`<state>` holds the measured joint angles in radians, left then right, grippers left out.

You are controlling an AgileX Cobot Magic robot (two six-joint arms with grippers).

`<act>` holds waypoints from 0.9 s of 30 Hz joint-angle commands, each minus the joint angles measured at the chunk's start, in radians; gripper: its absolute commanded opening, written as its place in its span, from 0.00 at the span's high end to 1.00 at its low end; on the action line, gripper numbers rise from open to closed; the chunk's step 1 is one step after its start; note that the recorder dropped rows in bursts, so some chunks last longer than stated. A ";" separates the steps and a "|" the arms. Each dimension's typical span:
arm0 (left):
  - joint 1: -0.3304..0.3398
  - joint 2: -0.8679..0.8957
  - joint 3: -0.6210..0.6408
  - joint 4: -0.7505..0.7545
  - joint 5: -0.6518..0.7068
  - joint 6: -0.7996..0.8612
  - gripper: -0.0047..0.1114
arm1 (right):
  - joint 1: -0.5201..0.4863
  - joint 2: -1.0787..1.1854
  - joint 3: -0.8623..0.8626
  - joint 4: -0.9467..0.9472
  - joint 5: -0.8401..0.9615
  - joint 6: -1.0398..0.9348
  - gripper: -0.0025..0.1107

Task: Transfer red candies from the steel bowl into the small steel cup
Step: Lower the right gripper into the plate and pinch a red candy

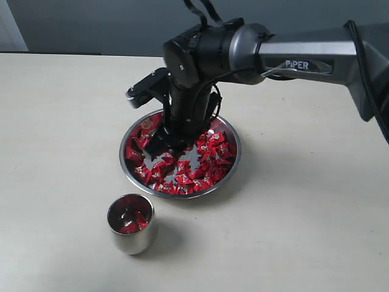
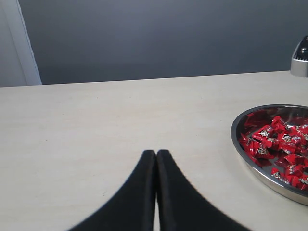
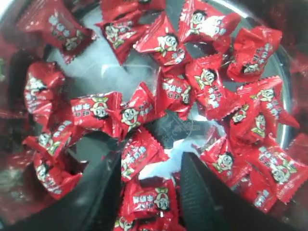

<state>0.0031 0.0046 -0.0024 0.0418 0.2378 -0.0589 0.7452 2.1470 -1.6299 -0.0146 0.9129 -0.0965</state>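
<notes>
The steel bowl (image 1: 231, 159) sits mid-table, full of red candies (image 1: 209, 164). My right gripper (image 1: 163, 143) reaches down into it; in the right wrist view the gripper (image 3: 150, 161) is open, its fingers straddling two candies (image 3: 139, 153) lying among many others (image 3: 207, 82). The small steel cup (image 1: 130, 225) stands in front of the bowl with a few red candies (image 1: 129, 220) inside. My left gripper (image 2: 156, 153) is shut and empty above bare table; the bowl (image 2: 243, 154) and its candies (image 2: 274, 142) show at the edge of the left wrist view.
The pale table (image 1: 304, 231) stretches all round the bowl and cup. The right arm (image 1: 304, 61) spans from the right edge over the bowl. A dark wall (image 2: 159, 38) runs behind the table's far edge.
</notes>
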 commanded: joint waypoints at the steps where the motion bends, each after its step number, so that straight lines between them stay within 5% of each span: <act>1: 0.004 -0.005 0.002 0.001 -0.006 -0.002 0.96 | -0.037 0.020 0.000 0.126 -0.026 -0.049 0.63; 20: 0.004 -0.005 0.002 0.001 -0.006 -0.002 0.96 | -0.047 0.106 0.000 0.153 0.000 -0.113 0.64; 24: 0.004 -0.005 0.002 0.001 -0.006 -0.002 0.96 | -0.047 0.096 0.000 0.136 -0.002 -0.113 0.98; 27: 0.004 -0.005 0.002 0.001 -0.006 -0.002 0.96 | -0.047 0.049 0.000 0.135 -0.004 -0.111 0.98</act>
<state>0.0031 0.0046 -0.0024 0.0418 0.2378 -0.0589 0.7032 2.2398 -1.6299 0.1329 0.9104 -0.2066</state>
